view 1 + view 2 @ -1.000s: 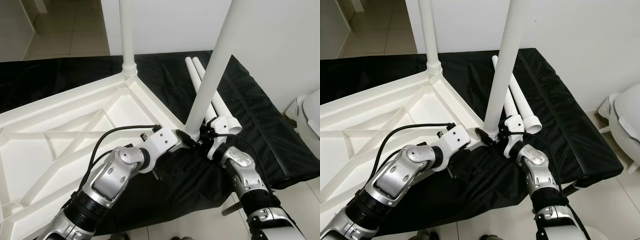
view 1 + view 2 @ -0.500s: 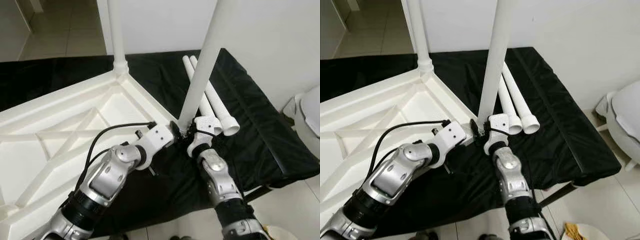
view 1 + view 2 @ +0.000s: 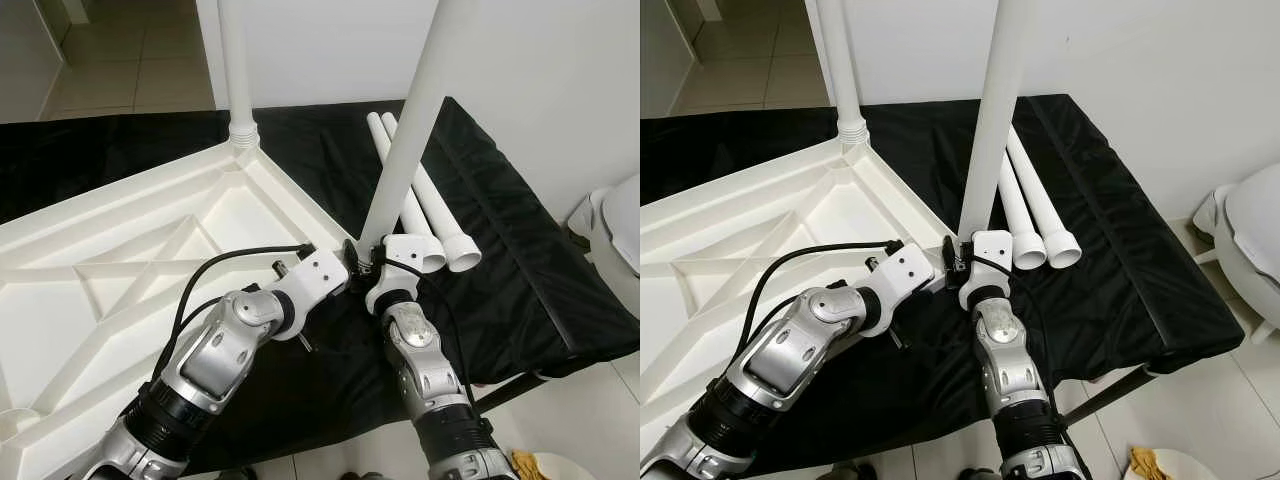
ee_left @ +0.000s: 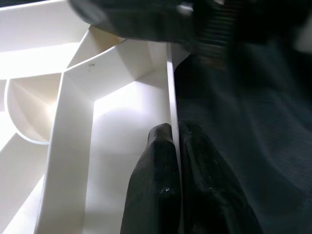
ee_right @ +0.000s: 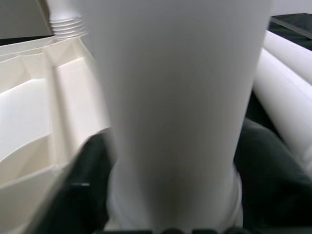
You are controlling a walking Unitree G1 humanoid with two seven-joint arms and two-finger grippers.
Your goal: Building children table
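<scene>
In the eye views the white table leg (image 3: 400, 150) stands upright in the corner socket of the upturned tabletop (image 3: 150, 260), directly before the right gripper (image 3: 962, 262).

Left wrist view: left gripper (image 4: 174, 146) pinches the tabletop's rim.

Right wrist view: the right gripper's fingers clasp the leg's base.

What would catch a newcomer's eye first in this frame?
Probably the upturned white tabletop on the black cloth, with two white legs standing at its corners. The right gripper is at the base of the near leg, while the left gripper pinches the tabletop's rim beside it. Two spare legs lie on the cloth to the right.
</scene>
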